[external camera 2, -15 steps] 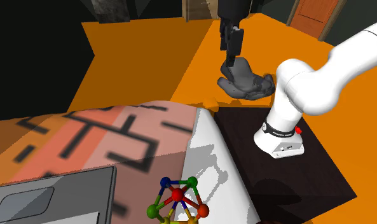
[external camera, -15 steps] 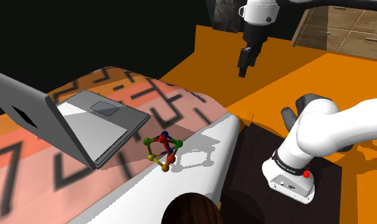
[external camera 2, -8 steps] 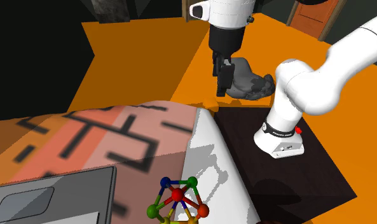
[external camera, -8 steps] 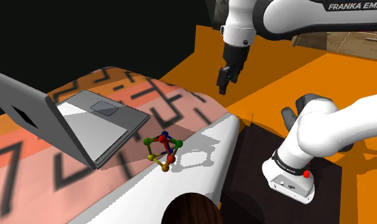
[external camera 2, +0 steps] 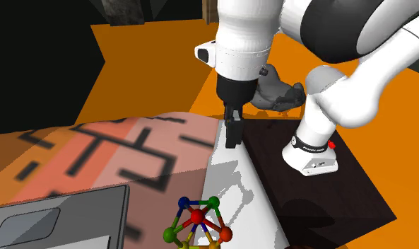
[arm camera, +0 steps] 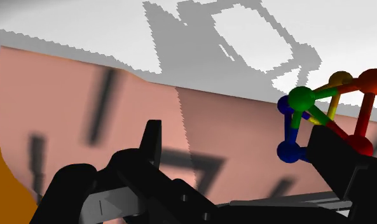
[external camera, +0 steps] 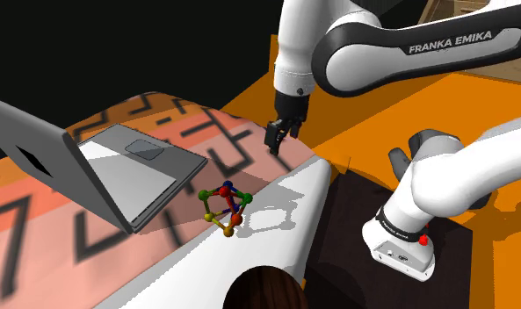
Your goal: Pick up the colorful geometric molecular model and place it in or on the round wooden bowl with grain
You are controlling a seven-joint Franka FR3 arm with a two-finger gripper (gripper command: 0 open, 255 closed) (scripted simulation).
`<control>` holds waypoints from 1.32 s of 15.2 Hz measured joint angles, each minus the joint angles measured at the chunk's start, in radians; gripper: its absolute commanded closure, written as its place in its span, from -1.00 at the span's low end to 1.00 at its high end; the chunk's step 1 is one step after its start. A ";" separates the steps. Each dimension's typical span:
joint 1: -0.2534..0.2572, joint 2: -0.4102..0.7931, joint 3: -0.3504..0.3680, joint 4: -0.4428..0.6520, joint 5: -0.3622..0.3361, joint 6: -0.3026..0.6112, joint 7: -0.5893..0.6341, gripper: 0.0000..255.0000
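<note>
A: Molecular model (external camera: 225, 209)?
B: Just beside the laptop (external camera: 118, 167); one finger (arm camera: 336, 156) partly hides it in the wrist view.
A: Gripper (external camera: 273, 140)?
B: Near the laptop too, fingers apart, empty. The bowl (external camera: 263, 290) is cut off.

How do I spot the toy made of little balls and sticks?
Find the pink blanket with dark zigzags and the open grey laptop on it. By the laptop's corner, at the white edge, stands the molecular model. It alone is a cage of red, green, blue and yellow balls.

Gripper (arm camera: 236, 132) spread, colourful molecular model (arm camera: 301, 99) beyond
</note>
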State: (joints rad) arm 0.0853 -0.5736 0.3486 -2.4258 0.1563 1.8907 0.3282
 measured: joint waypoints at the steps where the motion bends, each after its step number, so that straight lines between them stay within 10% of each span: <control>1: 0.002 0.026 0.020 0.006 0.005 0.027 0.022 -1.00; 20: -0.024 0.527 0.274 0.172 -0.180 0.405 0.405 -1.00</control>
State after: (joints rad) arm 0.0612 -0.0462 0.6227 -2.2538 -0.0234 2.2956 0.7328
